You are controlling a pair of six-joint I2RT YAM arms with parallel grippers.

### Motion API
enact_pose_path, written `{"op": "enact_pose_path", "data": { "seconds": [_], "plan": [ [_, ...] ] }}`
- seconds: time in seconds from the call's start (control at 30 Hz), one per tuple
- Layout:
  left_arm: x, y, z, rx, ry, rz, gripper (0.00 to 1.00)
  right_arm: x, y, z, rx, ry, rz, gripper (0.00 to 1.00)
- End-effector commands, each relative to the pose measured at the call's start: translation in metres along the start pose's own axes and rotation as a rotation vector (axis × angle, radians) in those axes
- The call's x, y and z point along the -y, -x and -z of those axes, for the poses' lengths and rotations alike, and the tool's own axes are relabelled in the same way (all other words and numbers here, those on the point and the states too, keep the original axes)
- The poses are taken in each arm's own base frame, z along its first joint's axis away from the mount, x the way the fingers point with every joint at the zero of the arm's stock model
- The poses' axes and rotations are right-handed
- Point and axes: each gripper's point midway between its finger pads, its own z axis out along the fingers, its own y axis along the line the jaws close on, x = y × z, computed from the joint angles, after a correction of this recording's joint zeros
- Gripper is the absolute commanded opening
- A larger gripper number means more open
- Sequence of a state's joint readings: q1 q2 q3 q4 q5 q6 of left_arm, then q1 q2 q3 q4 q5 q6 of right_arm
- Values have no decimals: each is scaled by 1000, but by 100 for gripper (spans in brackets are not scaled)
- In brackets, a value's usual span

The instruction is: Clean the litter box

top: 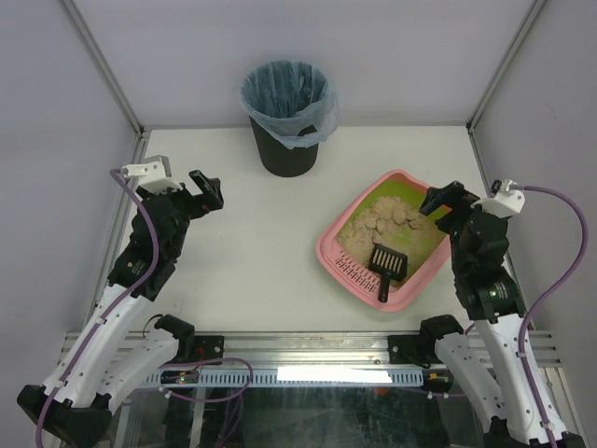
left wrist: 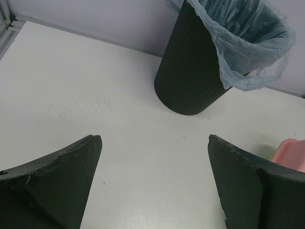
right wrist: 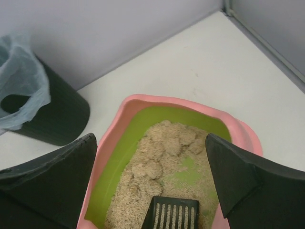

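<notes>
Directly under and just ahead of the right gripper [top: 446, 207] sits the shallow pink plastic rectangular litter box [top: 325, 250] with its green lining, flat on the white table [top: 242, 261]. Beige sandy litter covers most of its floor, with rounded beige clumps [top: 392, 217] gathered at the end below the gripper's fingers. A black slotted plastic scoop [top: 385, 266] lies in the tray on the near side of that hand, its handle reaching over the pink slotted grille end. The right gripper hovers above the tray with jaws spread wide, gripping nothing. Well off to its left, the left gripper [top: 207, 191] hangs over bare table, jaws likewise spread and empty. Ahead of the left gripper and slightly to its right stands a black ribbed round bin lined with a pale blue bag [top: 284, 140].
</notes>
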State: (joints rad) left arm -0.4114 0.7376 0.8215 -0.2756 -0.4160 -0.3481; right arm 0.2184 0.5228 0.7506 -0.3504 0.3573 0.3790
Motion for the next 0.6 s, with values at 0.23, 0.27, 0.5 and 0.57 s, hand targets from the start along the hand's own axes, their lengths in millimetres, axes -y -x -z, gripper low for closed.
{"op": "enact_pose_path", "data": {
  "seconds": [0.23,0.27,0.5,0.57],
  "plan": [
    [8,11,-2,38,-30,4,99,88,-61,-34,-295,-492,-90,100],
    [8,11,-2,38,-31,2,99,97,-64,-36,-296,-506,-113,100],
    [10,9,-3,29,-42,4,99,105,-90,-47,-359,-431,-169,99],
    [11,8,-3,25,-49,4,99,86,-103,-56,-417,-302,-186,97]
  ]
}}
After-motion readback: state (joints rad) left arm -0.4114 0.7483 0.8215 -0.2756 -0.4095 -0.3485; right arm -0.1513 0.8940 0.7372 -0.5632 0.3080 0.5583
